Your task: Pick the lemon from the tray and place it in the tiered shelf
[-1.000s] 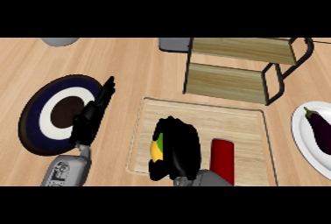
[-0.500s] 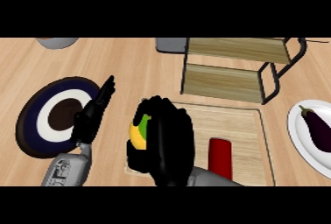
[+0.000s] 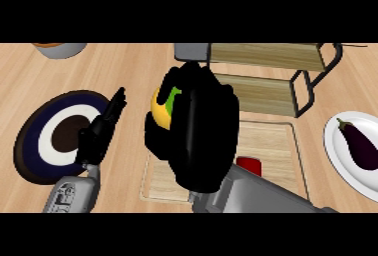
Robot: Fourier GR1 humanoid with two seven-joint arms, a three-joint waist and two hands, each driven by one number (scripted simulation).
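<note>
The yellow lemon (image 3: pixel 162 108) is held in my right hand (image 3: pixel 198 132), whose black fingers curl round it and hide most of it. That hand is raised above the left part of the wooden tray (image 3: pixel 267 141) and looms large in the head view. Beyond it, at the upper right, stands the tiered shelf (image 3: pixel 269 70) with wooden boards and a black frame. My left hand (image 3: pixel 103 127) rests open, fingers straight, over the right edge of a dark blue plate (image 3: pixel 44 136).
A red object (image 3: pixel 250 165) lies on the tray, partly hidden by my right forearm. A white plate (image 3: pixel 336 145) at the right edge carries a purple eggplant (image 3: pixel 360 143). A grey bowl (image 3: pixel 59 48) and a grey container (image 3: pixel 192 50) sit along the top.
My right hand has lifted the lemon off the tray and moved up and forward toward the shelf, growing larger in view. The left hand has stayed in place.
</note>
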